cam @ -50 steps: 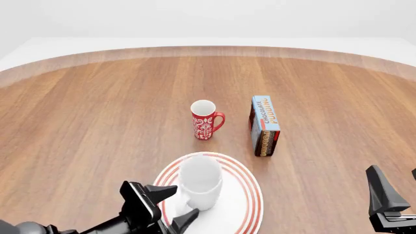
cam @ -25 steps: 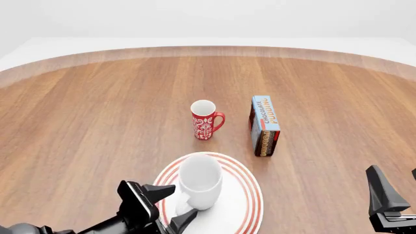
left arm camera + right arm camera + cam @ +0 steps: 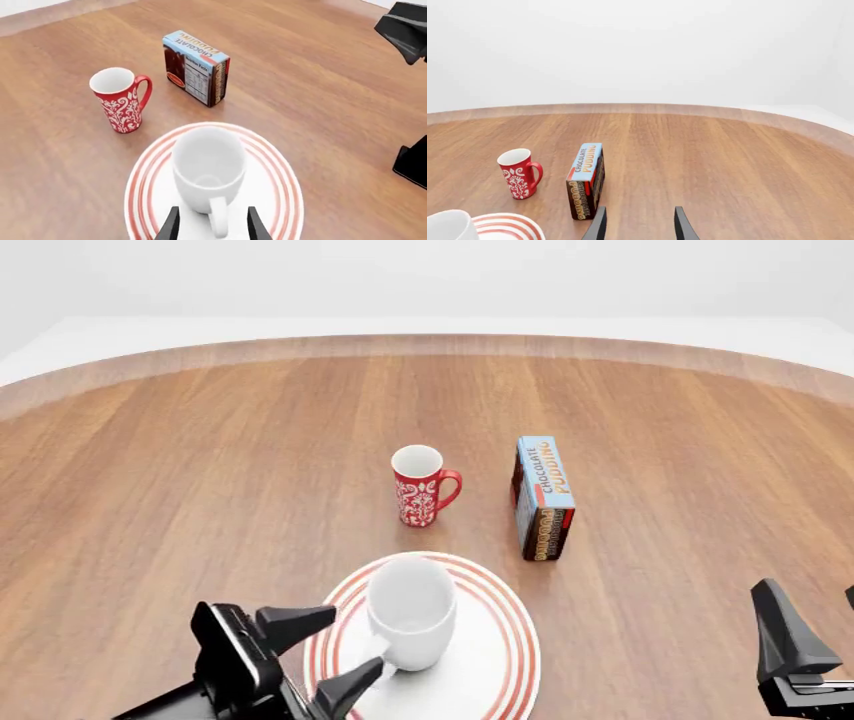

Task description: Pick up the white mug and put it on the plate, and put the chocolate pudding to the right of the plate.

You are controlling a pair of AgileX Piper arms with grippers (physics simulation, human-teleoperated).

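Left gripper (image 3: 326, 654) farther back — seemingly clear of white mug (image 3: 410, 610) on plate (image 3: 497, 650).

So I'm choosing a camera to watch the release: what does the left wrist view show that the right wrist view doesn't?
Only the left wrist view shows the plain white ceramic mug's handle between the open left pincer and most of the red-ringed round plate. Both wrist views show the open right pincer and some of the table's edge. Both show the red floral mug and the blue-faced chocolate pudding box.

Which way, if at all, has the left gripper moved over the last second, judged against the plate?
Yes. In the front view the left gripper has drawn back leftward, still over the plate's rim, its jaws open and clear of the white mug.
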